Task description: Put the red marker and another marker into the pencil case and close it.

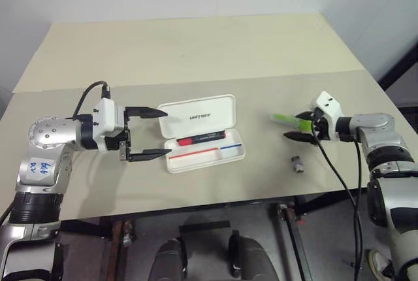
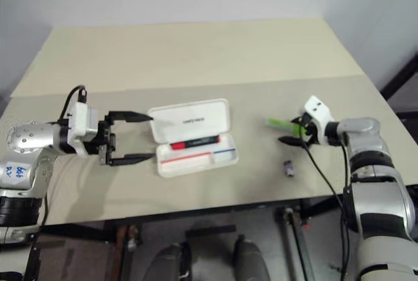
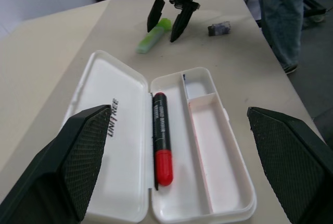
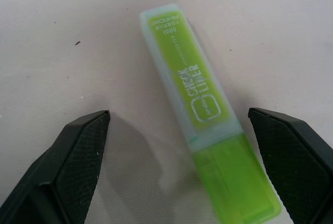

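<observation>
In open case (image 1: 199,121): red marker (image 1: 202,140).

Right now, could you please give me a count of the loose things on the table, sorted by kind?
Markers: 2, the red marker lying in the open case and the green marker on the table.
Pencil cases: 1, the white pencil case, lid open.
Small grey cylinders: 1, the grey cylinder.
Total: 4.
</observation>
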`<act>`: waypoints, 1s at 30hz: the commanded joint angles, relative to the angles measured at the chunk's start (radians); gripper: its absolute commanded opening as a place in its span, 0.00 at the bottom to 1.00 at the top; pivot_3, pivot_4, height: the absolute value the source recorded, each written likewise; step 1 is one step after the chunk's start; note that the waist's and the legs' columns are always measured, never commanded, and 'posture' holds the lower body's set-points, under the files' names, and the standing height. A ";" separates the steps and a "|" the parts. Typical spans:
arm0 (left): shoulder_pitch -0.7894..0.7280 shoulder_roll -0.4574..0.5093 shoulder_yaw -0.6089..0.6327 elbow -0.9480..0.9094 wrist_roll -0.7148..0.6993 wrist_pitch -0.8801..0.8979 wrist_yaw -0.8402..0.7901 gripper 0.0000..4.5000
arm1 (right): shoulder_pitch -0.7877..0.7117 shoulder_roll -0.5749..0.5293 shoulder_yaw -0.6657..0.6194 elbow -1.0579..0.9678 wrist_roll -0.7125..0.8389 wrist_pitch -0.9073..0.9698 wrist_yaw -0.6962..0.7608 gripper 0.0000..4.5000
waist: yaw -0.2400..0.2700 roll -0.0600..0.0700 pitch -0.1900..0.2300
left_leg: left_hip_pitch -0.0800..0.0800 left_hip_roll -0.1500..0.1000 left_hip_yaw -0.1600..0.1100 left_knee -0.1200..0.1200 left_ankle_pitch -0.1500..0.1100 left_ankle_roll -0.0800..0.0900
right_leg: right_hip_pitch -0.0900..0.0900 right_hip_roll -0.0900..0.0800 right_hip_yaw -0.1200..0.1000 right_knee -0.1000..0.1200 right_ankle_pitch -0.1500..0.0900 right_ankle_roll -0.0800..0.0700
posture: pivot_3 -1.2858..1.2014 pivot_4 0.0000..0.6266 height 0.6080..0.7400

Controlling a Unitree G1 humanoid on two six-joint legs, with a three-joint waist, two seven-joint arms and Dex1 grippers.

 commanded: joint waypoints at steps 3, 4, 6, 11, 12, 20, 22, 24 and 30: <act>-0.007 0.021 0.031 -0.051 -0.023 0.014 0.007 1.00 | -0.004 0.006 0.006 0.041 -0.041 0.035 -0.016 0.73 | -0.003 -0.005 -0.003 | 0.002 0.000 0.000 0.000 0.000 0.002 | 0.001 0.000 0.001 0.001 0.002 -0.001 | 0.52 0.24 1.00; -0.008 0.020 0.031 -0.052 -0.023 0.015 0.006 1.00 | -0.006 0.012 0.004 0.039 -0.039 0.038 -0.008 0.65 | -0.002 -0.006 -0.004 | 0.002 0.000 0.000 0.000 0.000 0.003 | 0.001 0.000 0.001 0.001 0.003 -0.001 | 0.52 0.24 1.00; -0.009 0.020 0.030 -0.052 -0.022 0.015 0.004 1.00 | -0.009 0.018 0.003 0.035 -0.037 0.040 0.004 0.50 | -0.003 -0.007 -0.004 | 0.002 0.001 0.000 0.000 -0.001 0.002 | 0.001 0.000 0.001 0.000 0.006 -0.002 | 0.52 0.24 1.00; -0.021 0.010 0.018 -0.047 -0.020 0.017 0.003 1.00 | -0.009 0.024 0.001 0.026 -0.039 0.028 -0.002 0.24 | -0.005 -0.008 -0.005 | 0.002 0.001 0.002 0.000 0.000 0.002 | 0.001 -0.001 0.003 -0.005 0.013 -0.002 | 0.52 0.24 1.00; -0.023 0.006 0.014 -0.046 -0.019 0.016 0.003 1.00 | -0.007 0.025 0.002 0.022 -0.040 0.020 -0.002 0.24 | -0.005 -0.008 -0.005 | 0.002 0.001 0.003 0.000 0.000 0.002 | 0.001 -0.001 0.003 -0.005 0.013 -0.002 | 0.52 0.24 1.00; -0.026 -0.018 -0.003 -0.021 -0.010 0.000 0.004 1.00 | -0.027 0.040 -0.064 -0.085 0.051 -0.123 0.102 0.24 | -0.016 -0.007 -0.004 | 0.000 0.001 0.007 -0.002 0.000 0.003 | -0.003 0.000 0.006 -0.005 0.013 -0.001 | 0.52 0.24 1.00; -0.024 -0.023 0.000 -0.015 -0.008 -0.009 0.006 1.00 | -0.023 0.037 -0.072 -0.134 0.069 -0.145 0.142 0.24 | -0.018 -0.007 -0.004 | 0.000 0.001 0.007 -0.003 0.003 0.006 | -0.004 0.000 0.007 -0.005 0.013 -0.001 | 0.52 0.24 1.00; -0.021 -0.028 0.005 -0.010 -0.009 -0.017 0.012 1.00 | -0.008 0.031 -0.074 -0.206 0.095 -0.139 0.198 0.24 | -0.019 -0.007 -0.004 | 0.000 0.002 0.008 -0.005 0.003 0.005 | -0.004 0.001 0.006 -0.005 0.012 -0.001 | 0.52 0.24 1.00; 0.024 -0.019 0.031 0.008 -0.012 -0.025 0.015 1.00 | 0.179 0.031 -0.030 -0.782 0.274 0.143 0.372 0.24 | -0.010 -0.007 -0.004 | 0.000 0.003 0.011 -0.006 0.001 0.003 | -0.005 0.001 0.006 -0.004 0.010 0.001 | 0.52 0.24 1.00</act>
